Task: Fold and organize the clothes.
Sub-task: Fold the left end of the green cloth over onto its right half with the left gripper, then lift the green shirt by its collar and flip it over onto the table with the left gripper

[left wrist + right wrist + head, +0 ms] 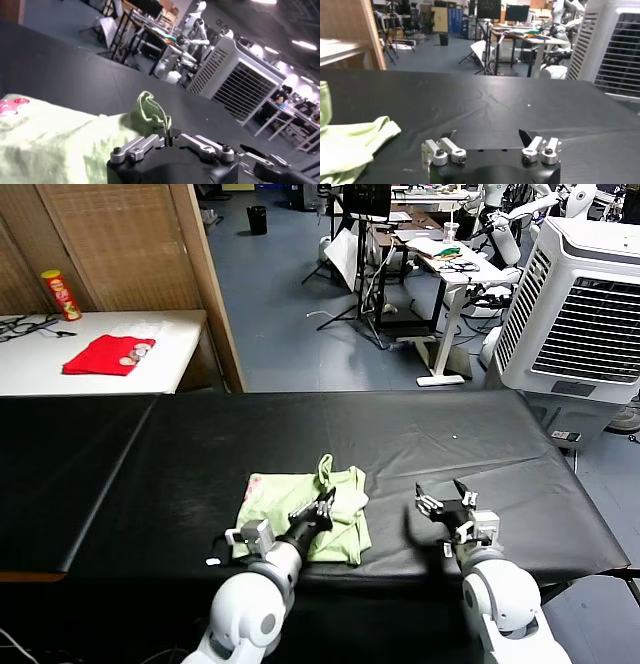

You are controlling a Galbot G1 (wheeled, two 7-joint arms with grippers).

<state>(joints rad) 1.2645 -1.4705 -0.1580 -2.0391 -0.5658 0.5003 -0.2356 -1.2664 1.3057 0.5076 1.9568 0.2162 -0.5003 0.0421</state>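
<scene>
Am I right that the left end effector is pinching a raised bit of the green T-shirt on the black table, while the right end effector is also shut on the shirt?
Not quite. The right end effector is open and empty, off to the side of the green T-shirt over the black table, as the right wrist view shows. The left end effector does pinch the raised fabric.

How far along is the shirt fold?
Partly done: the green T-shirt lies folded into a rough, rumpled rectangle on the black table. In hand: the left gripper is shut on a raised pinch of fabric. The right gripper hangs open beside it, empty. Left: flatten, finish folding, tidy.
</scene>
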